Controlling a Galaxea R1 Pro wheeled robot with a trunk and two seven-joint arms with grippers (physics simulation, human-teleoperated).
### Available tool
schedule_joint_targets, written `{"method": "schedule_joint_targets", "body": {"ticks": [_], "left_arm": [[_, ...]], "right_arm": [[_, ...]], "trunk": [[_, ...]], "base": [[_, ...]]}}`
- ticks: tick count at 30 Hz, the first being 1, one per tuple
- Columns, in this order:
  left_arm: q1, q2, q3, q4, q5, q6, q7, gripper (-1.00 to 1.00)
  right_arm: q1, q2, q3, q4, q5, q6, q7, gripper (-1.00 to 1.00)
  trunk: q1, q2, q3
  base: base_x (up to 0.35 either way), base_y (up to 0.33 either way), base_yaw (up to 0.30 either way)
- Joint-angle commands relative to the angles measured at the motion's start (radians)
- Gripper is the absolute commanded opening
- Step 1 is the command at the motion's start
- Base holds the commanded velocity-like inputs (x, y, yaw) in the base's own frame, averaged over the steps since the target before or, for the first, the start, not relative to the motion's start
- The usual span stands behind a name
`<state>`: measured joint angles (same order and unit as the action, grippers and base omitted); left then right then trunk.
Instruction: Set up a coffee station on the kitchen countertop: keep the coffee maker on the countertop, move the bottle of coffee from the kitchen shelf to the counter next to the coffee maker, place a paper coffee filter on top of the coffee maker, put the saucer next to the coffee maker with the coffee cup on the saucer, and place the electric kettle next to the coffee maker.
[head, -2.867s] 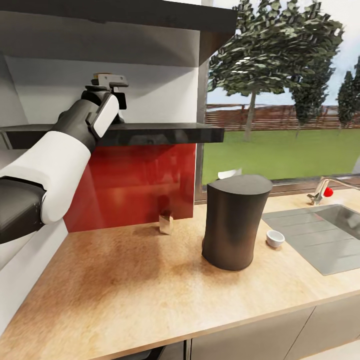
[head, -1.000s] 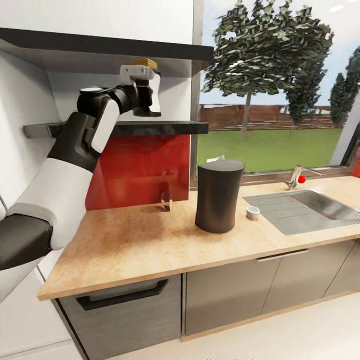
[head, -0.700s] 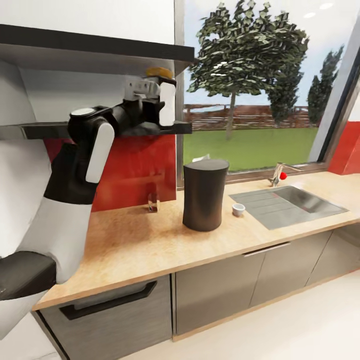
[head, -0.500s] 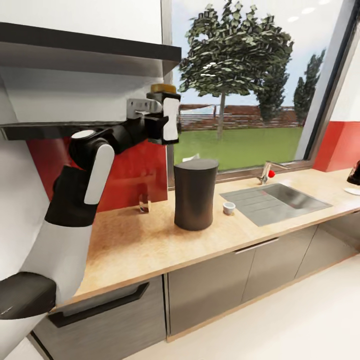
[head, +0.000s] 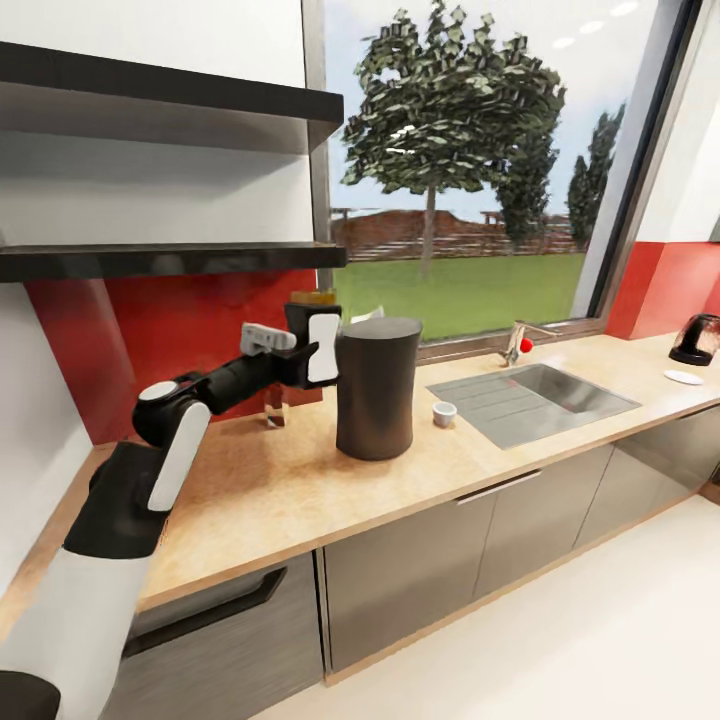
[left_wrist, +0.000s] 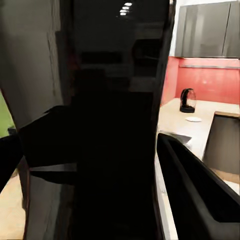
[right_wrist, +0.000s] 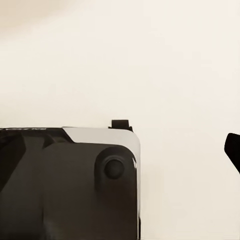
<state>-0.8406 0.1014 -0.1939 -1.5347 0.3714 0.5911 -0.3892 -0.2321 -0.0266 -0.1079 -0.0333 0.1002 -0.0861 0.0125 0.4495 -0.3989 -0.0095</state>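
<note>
bottle held just left of the coffee maker

from the head camera i see my left arm (head: 170, 440) reaching out over the left part of the surface (head: 260, 490), the light wood-grain worktop. above it, on the wall, the thinner black shelf (head: 170, 260) sits under a thicker black shelf (head: 160, 95). the left gripper (head: 305, 345) has its fingers clamped on the bottle of coffee (head: 310, 300); i can make out its golden-yellow cap above the fingers, while the body is mostly hidden by them. the bottle is held in the air above the surface, just left of the coffee maker (head: 375, 385); i cannot tell whether it touches it. in the left wrist view the dark bottle (left_wrist: 107, 130) sits close up between the fingers (left_wrist: 192, 182).

behind the arm a small glass-like item (head: 273, 410) stands near the red backsplash. the coffee maker stands upright on the surface. right of it, close to it, the coffee cup (head: 444, 412) sits on the surface beside the sink (head: 530, 390). far right, the electric kettle (head: 697, 338) stands by the wall with the saucer (head: 684, 377) just in front of it.

the right wrist view shows part of the robot's dark body (right_wrist: 70, 182) against a pale background; for the right fingers, i cannot tell their state.
</note>
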Motion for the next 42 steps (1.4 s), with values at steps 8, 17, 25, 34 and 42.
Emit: {"method": "schedule_joint_targets", "body": {"ticks": [8,17,25,34,42], "left_arm": [[0.179,0.106,0.061,0.037,-0.025,-0.178,-0.011,-1.00],[0.217,0.078,0.080,0.373,-0.184,-0.450,0.180,-1.00],[0.208,0.039,0.074,0.485,-0.205,-0.564,0.235,-1.00],[0.207,0.009,0.079,0.595,-0.232,-0.698,0.248,-1.00],[0.214,-0.008,0.082,0.605,-0.232,-0.706,0.250,-1.00]], "right_arm": [[-0.001,0.009,-0.010,0.001,0.009,-0.106,0.003,1.00],[-0.001,0.001,-0.012,0.005,0.009,-0.113,0.003,1.00],[0.000,-0.007,-0.010,0.009,0.014,-0.105,0.002,1.00],[0.025,-0.006,-0.009,0.009,0.016,0.017,0.009,1.00],[0.026,-0.003,-0.009,0.009,0.014,0.024,0.010,1.00]], "trunk": [[0.000,-0.001,-0.001],[0.000,-0.001,-0.001],[0.000,-0.001,-0.001],[0.000,-0.001,-0.001],[0.000,-0.001,-0.001]], "base": [[0.000,0.000,0.000],[0.000,0.000,0.000],[0.000,0.000,0.000],[0.000,0.000,0.000],[0.000,0.000,0.000]]}}
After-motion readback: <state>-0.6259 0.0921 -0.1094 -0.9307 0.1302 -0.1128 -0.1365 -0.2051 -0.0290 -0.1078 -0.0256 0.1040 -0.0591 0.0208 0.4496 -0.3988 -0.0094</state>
